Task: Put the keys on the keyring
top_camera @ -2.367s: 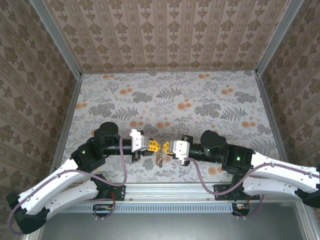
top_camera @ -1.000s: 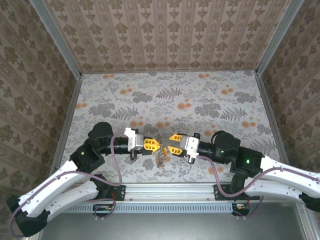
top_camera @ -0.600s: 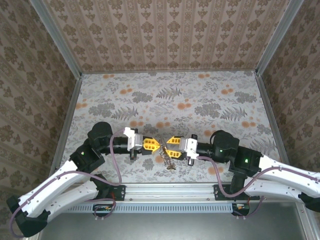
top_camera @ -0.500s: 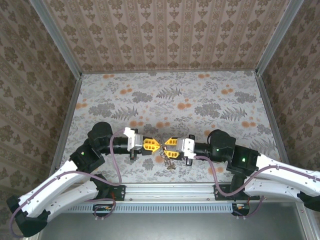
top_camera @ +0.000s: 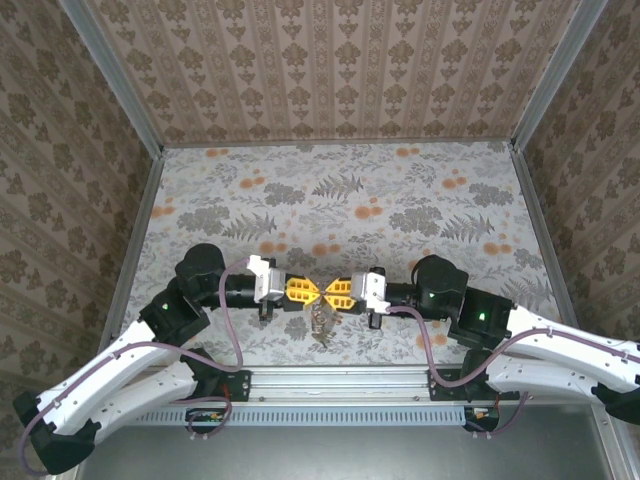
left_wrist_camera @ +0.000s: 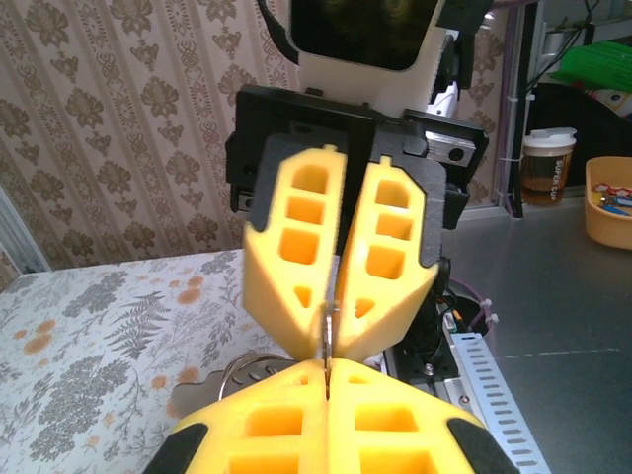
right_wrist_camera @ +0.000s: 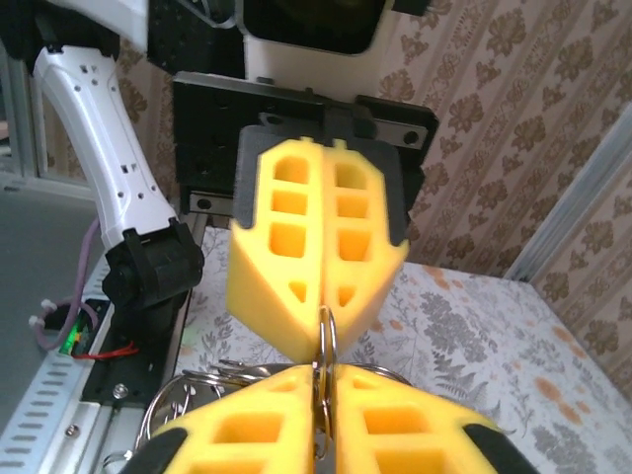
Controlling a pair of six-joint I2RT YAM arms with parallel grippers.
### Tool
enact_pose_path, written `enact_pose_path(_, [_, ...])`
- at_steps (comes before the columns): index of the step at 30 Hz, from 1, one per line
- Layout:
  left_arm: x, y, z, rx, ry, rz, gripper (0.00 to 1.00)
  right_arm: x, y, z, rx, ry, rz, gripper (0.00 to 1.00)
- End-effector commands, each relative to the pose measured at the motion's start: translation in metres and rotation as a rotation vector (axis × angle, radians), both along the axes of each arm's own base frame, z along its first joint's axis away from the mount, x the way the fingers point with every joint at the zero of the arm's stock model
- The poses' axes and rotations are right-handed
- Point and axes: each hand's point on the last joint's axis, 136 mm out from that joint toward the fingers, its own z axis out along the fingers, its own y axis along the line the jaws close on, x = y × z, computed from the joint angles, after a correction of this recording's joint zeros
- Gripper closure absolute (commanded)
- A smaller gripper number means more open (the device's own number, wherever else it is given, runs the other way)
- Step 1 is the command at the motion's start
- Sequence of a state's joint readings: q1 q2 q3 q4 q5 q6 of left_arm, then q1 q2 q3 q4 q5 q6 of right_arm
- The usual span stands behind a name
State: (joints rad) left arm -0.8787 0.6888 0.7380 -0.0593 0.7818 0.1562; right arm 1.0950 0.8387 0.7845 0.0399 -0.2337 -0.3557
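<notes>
**Inspector:** Item one, the ring. Location and condition?

**Assessor:** The thin, dull-metal wire keyring point(right_wrist_camera: 323, 341) is held in the air over the near part of the table, where the two grippers meet tip to tip. One loop stands on edge between the yellow fingertips. In the right wrist view, further loops sag to the lower left.

**Inspector:** The keys?

**Assessor:** From overhead, the keys point(top_camera: 320, 322) read as a small dark metal bunch hanging just below the meeting point. It is too small to tell single keys from the ring.

**Inspector:** Grippers?

**Assessor:** The left gripper point(left_wrist_camera: 326, 375) has its yellow cut-out fingers pressed together, and the wire runs into the seam, so it is clamped on the keyring. The right gripper point(right_wrist_camera: 321, 380) is still slightly open, closing on the same loop from the opposite side.

**Inspector:** Markings?

**Assessor:** A brown cup point(left_wrist_camera: 541, 163) with a pale lid stands on the grey bench point(left_wrist_camera: 553, 326) beyond the table. Its label print is too small to read. Near it are an orange tub point(left_wrist_camera: 607, 202) and, higher up, a green object point(left_wrist_camera: 592, 64).

**Inspector:** Surroundings and obstructions?

**Assessor:** There is a floral table cover point(top_camera: 400, 210), patterned walls point(top_camera: 330, 70) on three sides and an aluminium rail point(top_camera: 330, 377) at the near edge. Mauve cables point(top_camera: 236, 320) loop from each arm. In each wrist view the opposing gripper's body blocks what lies behind the ring.
</notes>
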Motion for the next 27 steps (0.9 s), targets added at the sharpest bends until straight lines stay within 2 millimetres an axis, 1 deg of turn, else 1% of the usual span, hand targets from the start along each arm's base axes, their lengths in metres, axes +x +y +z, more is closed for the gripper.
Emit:
enact_pose_path(1, [-0.006, 0.002, 0.011, -0.044, -0.023, -0.026, 1.00, 0.000, 0.004, 0.018, 0.037, -0.011, 0.019, 1.00])
enact_pose_path(3, [-0.004, 0.003, 0.010, -0.038, -0.022, -0.017, 1.00, 0.001, 0.004, 0.017, 0.026, -0.014, 0.014, 1.00])
enact_pose_path(6, [0.008, 0.005, 0.003, 0.035, -0.024, 0.070, 1.00, 0.012, 0.001, 0.015, -0.011, -0.028, -0.047, 1.00])
enact_pose_path(7, [0.012, 0.007, -0.001, 0.079, -0.026, 0.100, 0.98, 0.016, -0.001, 0.014, -0.037, -0.034, -0.074, 1.00])
enact_pose_path(9, [0.020, 0.010, -0.011, 0.165, -0.037, 0.160, 0.82, 0.024, -0.004, 0.008, -0.096, -0.042, -0.118, 1.00])
enact_pose_path(10, [0.021, 0.012, -0.016, 0.214, -0.045, 0.175, 0.76, 0.028, -0.004, 0.006, -0.123, -0.043, -0.134, 1.00])
enact_pose_path(11, [0.023, 0.012, -0.020, 0.252, -0.055, 0.187, 0.74, 0.031, -0.005, 0.002, -0.157, -0.044, -0.151, 1.00])
enact_pose_path(13, [0.025, 0.011, -0.025, 0.318, -0.090, 0.210, 0.72, 0.037, -0.005, -0.001, -0.206, -0.047, -0.173, 1.00])
enact_pose_path(16, [0.028, 0.007, -0.025, 0.343, -0.127, 0.227, 0.71, 0.039, -0.004, -0.003, -0.236, -0.049, -0.177, 1.00])
enact_pose_path(21, [0.031, 0.001, -0.026, 0.343, -0.143, 0.224, 0.74, 0.034, 0.000, -0.005, -0.255, -0.040, -0.139, 1.00])
enact_pose_path(22, [0.031, 0.000, -0.026, 0.348, -0.145, 0.221, 0.76, 0.033, 0.001, -0.006, -0.260, -0.039, -0.133, 1.00])
enact_pose_path(23, [0.031, -0.001, -0.027, 0.355, -0.143, 0.219, 0.81, 0.033, 0.001, -0.006, -0.262, -0.037, -0.131, 1.00])
enact_pose_path(25, [0.031, -0.002, -0.027, 0.358, -0.144, 0.212, 0.95, 0.033, 0.000, -0.007, -0.264, -0.036, -0.133, 1.00])
enact_pose_path(26, [0.030, -0.002, -0.027, 0.358, -0.143, 0.210, 0.99, 0.033, 0.001, -0.006, -0.264, -0.037, -0.131, 1.00])
enact_pose_path(27, [0.030, -0.002, -0.027, 0.353, -0.144, 0.208, 1.00, 0.032, 0.001, -0.007, -0.264, -0.038, -0.128, 1.00])
